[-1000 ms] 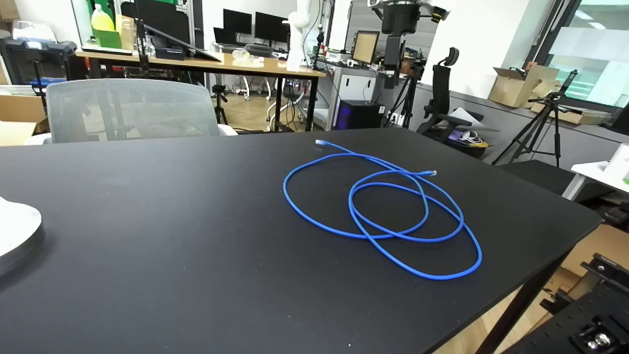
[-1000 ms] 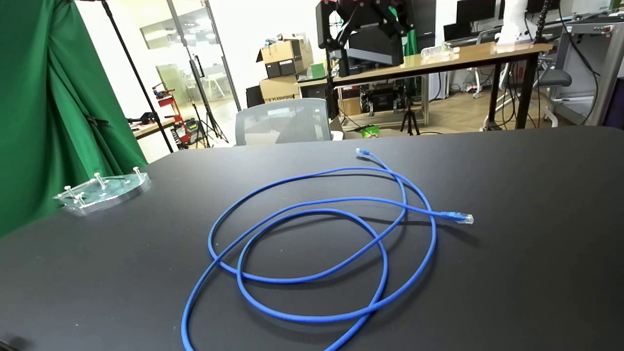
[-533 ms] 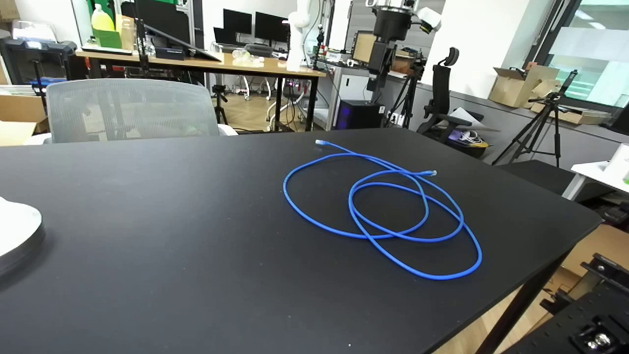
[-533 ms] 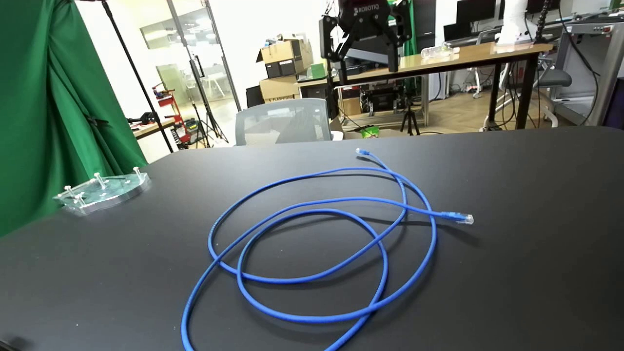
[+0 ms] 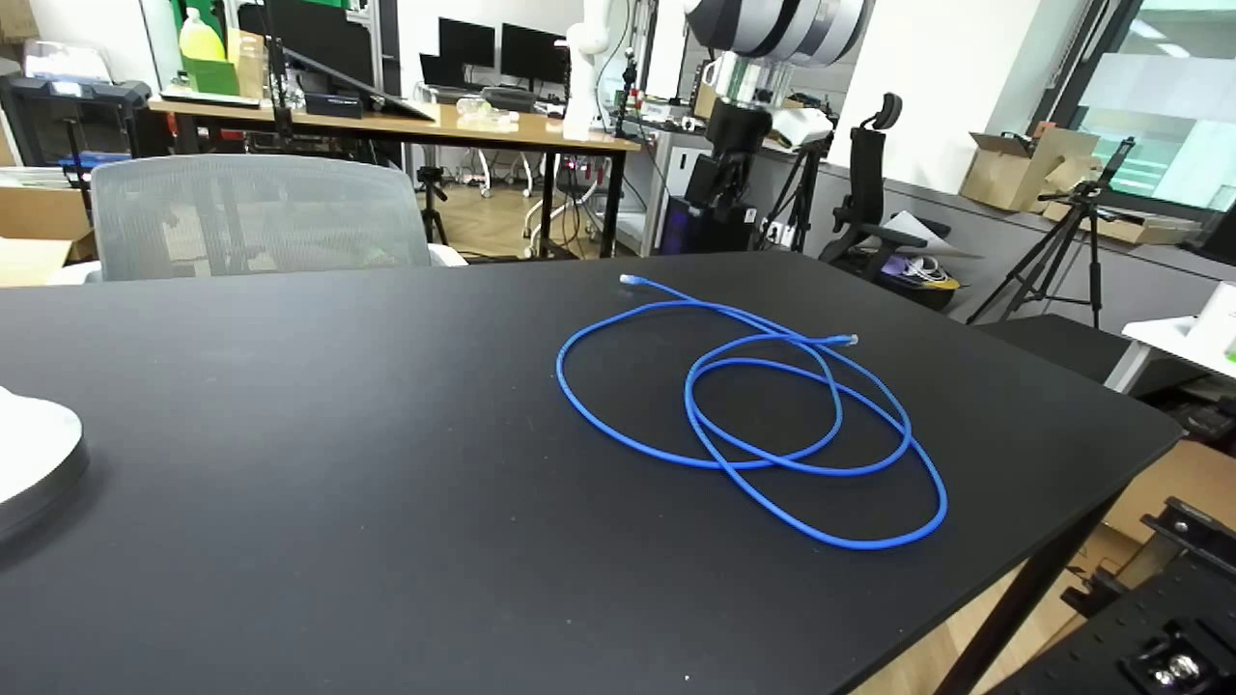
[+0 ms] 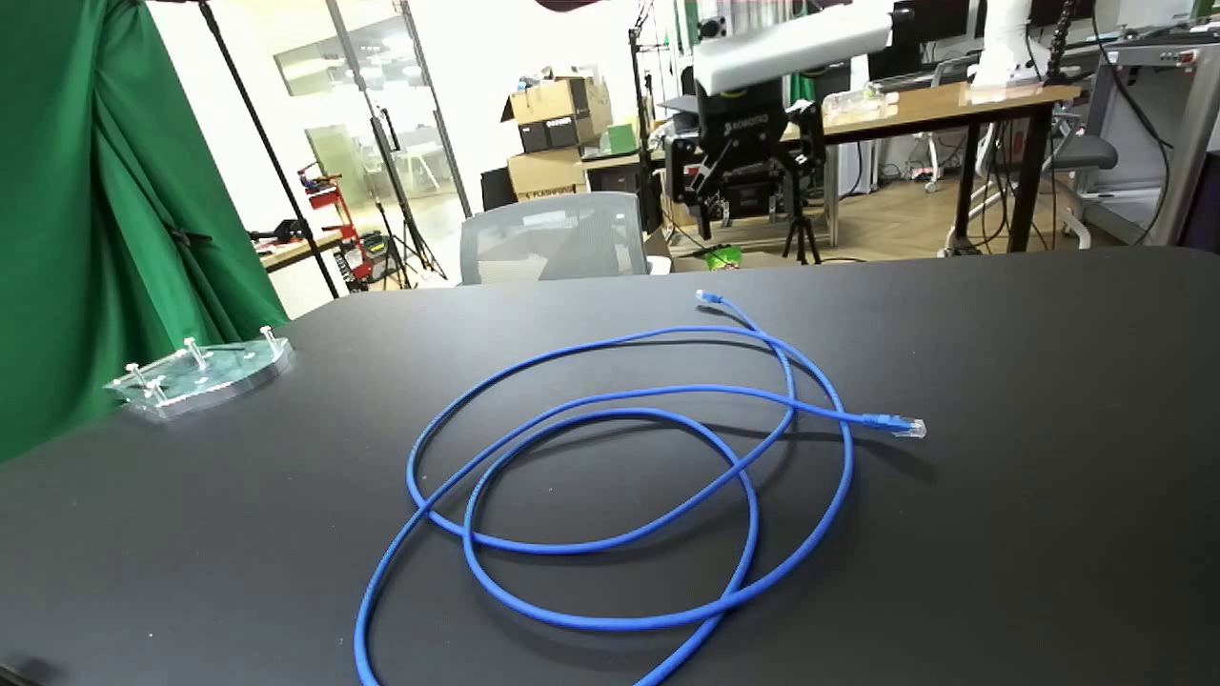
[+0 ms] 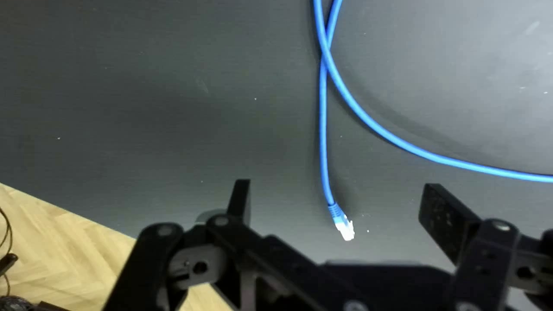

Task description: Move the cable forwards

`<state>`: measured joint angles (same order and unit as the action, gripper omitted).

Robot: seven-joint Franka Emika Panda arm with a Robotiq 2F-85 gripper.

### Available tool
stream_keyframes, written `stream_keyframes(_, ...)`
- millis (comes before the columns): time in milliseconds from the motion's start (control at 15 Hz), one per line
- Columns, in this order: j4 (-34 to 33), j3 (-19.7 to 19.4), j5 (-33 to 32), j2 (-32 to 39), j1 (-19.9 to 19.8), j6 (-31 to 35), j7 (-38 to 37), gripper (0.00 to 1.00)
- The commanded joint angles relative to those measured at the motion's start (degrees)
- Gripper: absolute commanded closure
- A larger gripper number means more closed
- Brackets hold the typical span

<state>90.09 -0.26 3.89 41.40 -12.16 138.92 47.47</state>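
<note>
Behind the black table stands 1 grey mesh chair.

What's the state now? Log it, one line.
gripper: open, mid-air, holding nothing | blue cable: loose overlapping loops on black table | connector end: in wrist view | contact: none

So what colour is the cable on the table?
Bright blue; the cable shows best close up in the wrist view.
</note>
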Motion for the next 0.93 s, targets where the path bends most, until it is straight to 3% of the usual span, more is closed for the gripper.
stream_keyframes(0,-7.6,0.2,-2.4,6.2,0.2,-2.3,-4.1,0.0)
stream_keyframes(600,-16.1,0.8,-4.2,14.1,0.6,-8.2,-5.6,0.0)
stream_keyframes(667,-16.8,1.0,-4.3,14.7,0.5,-8.7,-5.4,0.25)
stream_keyframes(733,-17.5,1.0,-4.4,15.2,0.6,-9.5,-5.6,0.25)
stream_keyframes(867,-18.9,1.1,-4.5,16.1,0.8,-10.5,-5.5,0.4)
